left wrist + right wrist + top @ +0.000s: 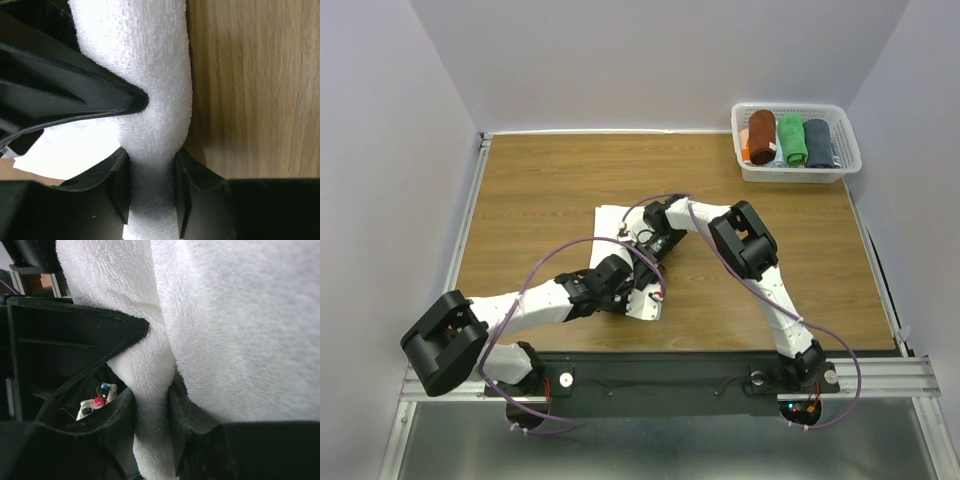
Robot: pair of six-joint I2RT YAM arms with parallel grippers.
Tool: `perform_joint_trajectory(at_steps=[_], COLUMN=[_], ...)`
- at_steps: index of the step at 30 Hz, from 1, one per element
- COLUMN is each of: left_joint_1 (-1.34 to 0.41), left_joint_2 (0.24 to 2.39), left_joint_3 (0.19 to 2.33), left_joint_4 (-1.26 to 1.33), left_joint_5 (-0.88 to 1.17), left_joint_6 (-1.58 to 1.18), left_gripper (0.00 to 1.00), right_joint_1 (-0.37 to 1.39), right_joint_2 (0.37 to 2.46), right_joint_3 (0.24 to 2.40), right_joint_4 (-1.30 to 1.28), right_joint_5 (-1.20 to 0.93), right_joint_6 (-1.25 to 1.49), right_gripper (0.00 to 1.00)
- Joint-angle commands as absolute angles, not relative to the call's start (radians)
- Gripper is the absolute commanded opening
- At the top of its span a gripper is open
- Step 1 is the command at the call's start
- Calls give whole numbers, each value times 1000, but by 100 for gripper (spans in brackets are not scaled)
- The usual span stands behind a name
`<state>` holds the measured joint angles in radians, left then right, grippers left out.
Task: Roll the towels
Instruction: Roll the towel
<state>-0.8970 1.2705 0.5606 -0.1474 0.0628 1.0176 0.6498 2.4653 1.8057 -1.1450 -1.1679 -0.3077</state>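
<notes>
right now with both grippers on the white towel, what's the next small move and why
Probably roll both wrists together, turning the pinched fold onto the flat part. The left gripper and right gripper each pinch a ridge of the white towel, part of it lying flat.

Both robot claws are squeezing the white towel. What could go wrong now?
1. The left claw pinches just a narrow bunch of the white towel, so it might slip out and the rolled part could loosen.
2. The right claw grips only a fold, so pulling may bunch the towel unevenly.
3. Both claws crowd close together, so they might bump.
</notes>
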Motion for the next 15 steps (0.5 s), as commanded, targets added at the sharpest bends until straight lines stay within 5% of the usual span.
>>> perform_joint_trajectory(at_steps=[1, 7, 15], left_joint_1=[-900, -879, -680], left_joint_2=[1267, 1264, 1396], left_joint_3=[561, 581, 735], left_joint_4=[-299, -396, -578], left_joint_5=[93, 201, 448], left_joint_6=[951, 933, 1018], left_gripper=[29, 14, 11], right_joint_1=[609, 574, 476], right_joint_2=[2465, 2398, 2218], right_joint_3=[1795, 1767, 1812], right_joint_4=[-1126, -1074, -1016], right_joint_5=[-1065, -1034, -959], right_joint_6=[-290, -244, -180], right_gripper=[37, 50, 67])
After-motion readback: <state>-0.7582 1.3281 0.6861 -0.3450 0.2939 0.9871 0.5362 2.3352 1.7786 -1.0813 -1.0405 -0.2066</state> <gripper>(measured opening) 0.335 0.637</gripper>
